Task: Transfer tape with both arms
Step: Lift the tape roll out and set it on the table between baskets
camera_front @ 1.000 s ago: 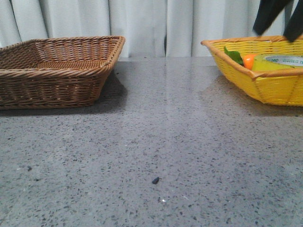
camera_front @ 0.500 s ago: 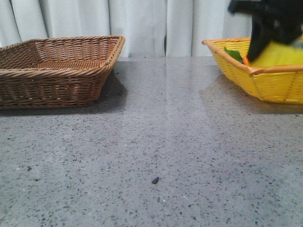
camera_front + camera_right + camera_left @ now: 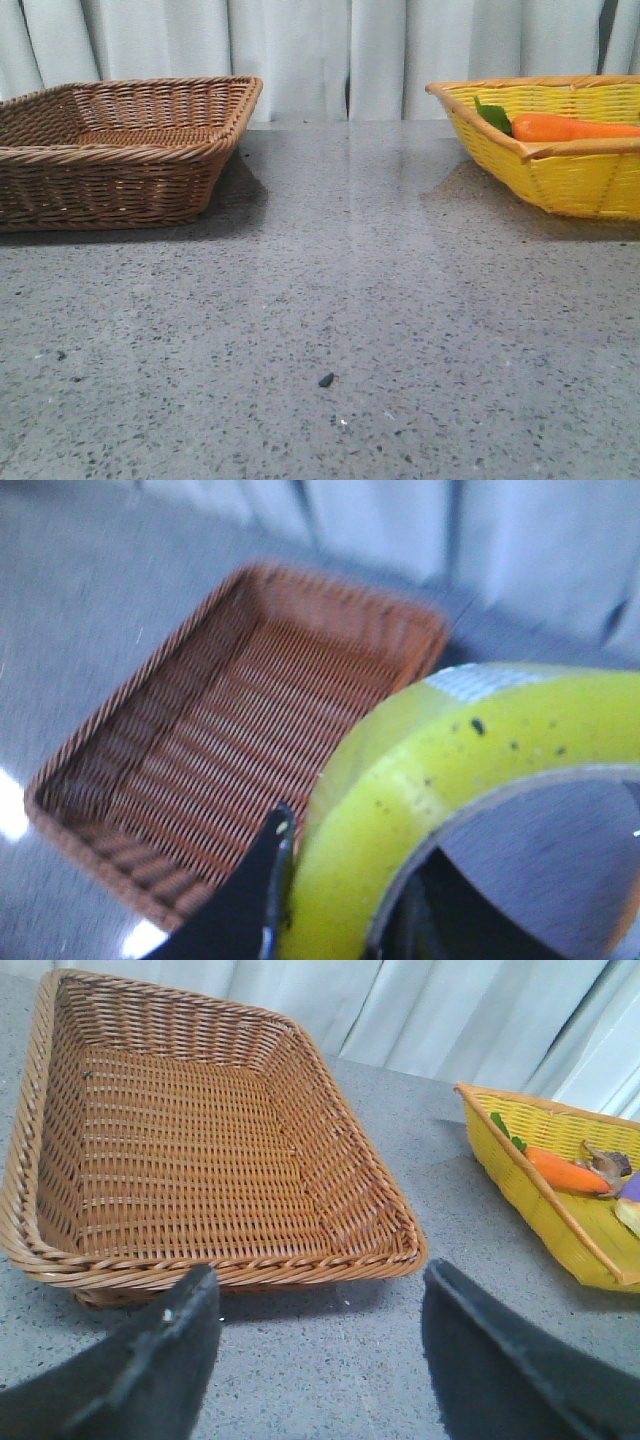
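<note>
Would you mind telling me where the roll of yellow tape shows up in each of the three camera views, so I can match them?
Front view: the tape is not in it; only the yellow basket with the carrot shows at right.
Left wrist view: not in it.
Right wrist view: the tape fills the lower right, close to the lens, a dark finger against it.
Shared landmark: the brown wicker basket.

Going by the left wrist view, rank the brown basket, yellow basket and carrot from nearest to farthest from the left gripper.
1. Brown basket, just ahead of the left gripper.
2. Yellow basket, across the table.
3. Carrot, lying inside that basket.
</note>
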Robot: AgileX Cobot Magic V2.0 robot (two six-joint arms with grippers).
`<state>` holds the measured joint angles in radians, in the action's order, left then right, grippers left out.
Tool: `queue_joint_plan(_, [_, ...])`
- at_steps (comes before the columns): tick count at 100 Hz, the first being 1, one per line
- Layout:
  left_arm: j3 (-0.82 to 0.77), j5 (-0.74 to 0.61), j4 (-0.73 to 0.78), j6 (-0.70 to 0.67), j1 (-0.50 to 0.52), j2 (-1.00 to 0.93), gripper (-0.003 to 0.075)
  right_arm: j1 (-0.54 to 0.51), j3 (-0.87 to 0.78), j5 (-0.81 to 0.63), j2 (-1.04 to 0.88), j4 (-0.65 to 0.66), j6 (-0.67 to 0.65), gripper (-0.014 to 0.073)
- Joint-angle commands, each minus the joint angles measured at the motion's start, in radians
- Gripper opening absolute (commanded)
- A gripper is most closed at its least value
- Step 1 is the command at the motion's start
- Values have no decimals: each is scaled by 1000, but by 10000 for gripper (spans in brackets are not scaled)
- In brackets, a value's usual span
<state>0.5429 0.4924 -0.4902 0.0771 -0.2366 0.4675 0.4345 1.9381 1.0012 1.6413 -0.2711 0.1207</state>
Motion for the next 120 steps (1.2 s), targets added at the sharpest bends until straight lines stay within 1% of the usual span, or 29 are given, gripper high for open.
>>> queue_joint_plan(1, [36,-68,-23,0,-9,8,408,27,17,-39,51,18,11,-48])
queue_joint_plan(10, [36,-53,-23,0,-9,8,408,33,17,-9,150,36,2,-46])
queue_joint_plan(26, [36,-5,-23,0,-9,8,408,33,17,20,256,53,-8,-43])
queue_joint_plan(33, [36,17,-23,0,-9,8,408,33,17,25,282,66,-18,-17])
queue_joint_plan(42, [36,34,-23,0,-9,8,408,33,17,37,293,100,-52,80])
queue_joint_plan(59, [36,44,-23,0,-9,8,408,33,19,75,280,108,-53,367])
queue_joint_plan(63, [36,44,-23,0,-9,8,408,33,19,86,265,105,-53,400])
queue_joint_plan(65, [36,44,-23,0,-9,8,408,33,19,89,259,105,-53,403])
queue_joint_plan(72, [38,44,-36,25,-9,8,407,33,19,107,212,91,-53,384])
queue_joint_plan(77, [49,47,-61,77,-12,8,402,33,19,118,166,82,-53,330])
queue_joint_plan(82, [65,49,-100,143,-17,10,388,35,19,127,103,71,-53,246])
queue_joint_plan(87, [83,43,-135,218,-24,15,368,40,19,129,38,69,-49,135])
queue_joint_plan(89, [92,41,-148,234,-24,18,363,43,19,129,11,69,-43,107])
queue_joint_plan(94, [117,41,-182,291,-24,37,347,54,15,129,-57,69,-30,1])
queue_joint_plan(99, [145,43,-204,327,-24,64,342,63,3,127,-128,69,-15,-75])
queue_joint_plan(110, [214,52,-278,393,-24,161,342,81,-64,107,-294,69,-11,-60])
queue_joint_plan(120, [282,73,-364,494,-31,268,342,81,-187,65,-448,71,-11,-60])
